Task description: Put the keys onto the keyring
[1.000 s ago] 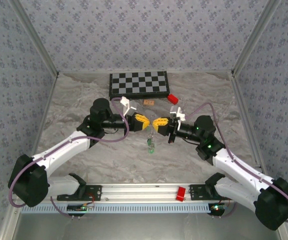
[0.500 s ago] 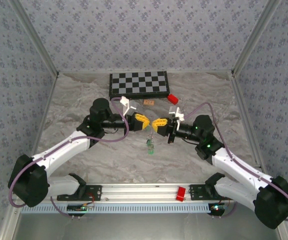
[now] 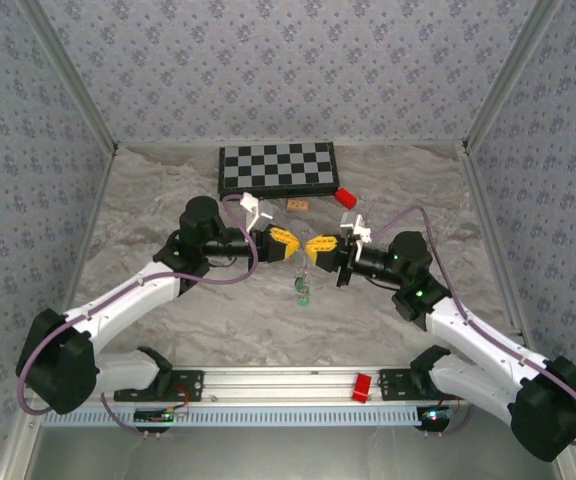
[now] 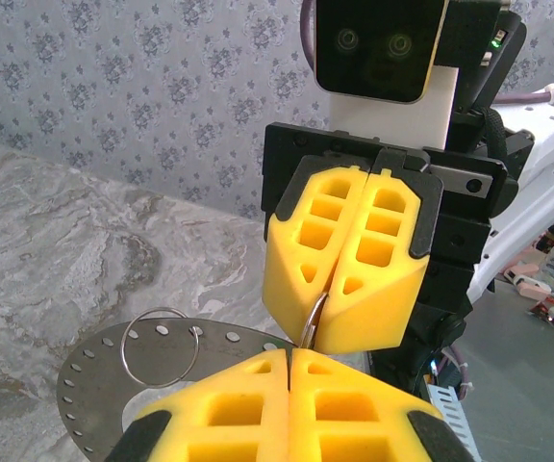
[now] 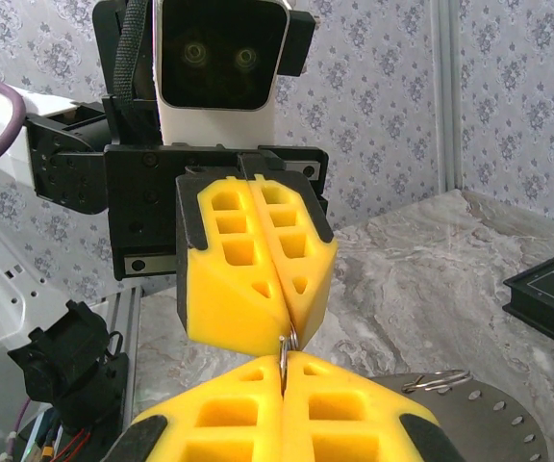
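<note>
My two yellow-fingered grippers meet tip to tip above the middle of the table, the left gripper [image 3: 294, 246] and the right gripper [image 3: 311, 250] both shut. The keyring [image 4: 313, 322], a thin metal ring seen edge-on, is pinched between them. In the right wrist view the keyring [image 5: 288, 344] runs from the left gripper's [image 5: 286, 325] seam into my right gripper's [image 5: 284, 360] seam. The keys [image 3: 303, 290], tiny with green heads, sit just in front of the two grippers in the top view.
A grey perforated disc [image 4: 94, 371] with a second thin wire ring [image 4: 159, 346] shows low in both wrist views. A checkerboard [image 3: 276, 167], a red block [image 3: 345, 195] and a small orange tile [image 3: 297, 205] lie at the back. Another red block [image 3: 362, 386] sits on the front rail.
</note>
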Available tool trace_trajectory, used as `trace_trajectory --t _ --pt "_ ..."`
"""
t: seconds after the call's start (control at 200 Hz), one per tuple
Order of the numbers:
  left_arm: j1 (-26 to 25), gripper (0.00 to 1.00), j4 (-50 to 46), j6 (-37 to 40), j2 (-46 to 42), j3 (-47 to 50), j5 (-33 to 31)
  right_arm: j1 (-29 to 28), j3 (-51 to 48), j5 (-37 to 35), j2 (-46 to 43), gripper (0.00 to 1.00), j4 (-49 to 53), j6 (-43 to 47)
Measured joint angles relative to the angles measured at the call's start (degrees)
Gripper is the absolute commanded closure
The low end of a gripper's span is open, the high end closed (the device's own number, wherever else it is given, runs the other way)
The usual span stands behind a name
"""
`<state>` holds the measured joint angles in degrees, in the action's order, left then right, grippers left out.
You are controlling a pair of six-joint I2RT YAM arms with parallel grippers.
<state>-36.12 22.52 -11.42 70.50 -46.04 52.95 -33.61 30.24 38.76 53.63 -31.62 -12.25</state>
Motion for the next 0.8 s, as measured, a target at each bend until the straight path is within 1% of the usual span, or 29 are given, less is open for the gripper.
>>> trace_trajectory --t 0.8 --pt "0.0 1.0 0.0 -0.2 0.0 0.0 0.2 0.0 0.0 -0.1 1.3 1.0 -0.2 0.0"
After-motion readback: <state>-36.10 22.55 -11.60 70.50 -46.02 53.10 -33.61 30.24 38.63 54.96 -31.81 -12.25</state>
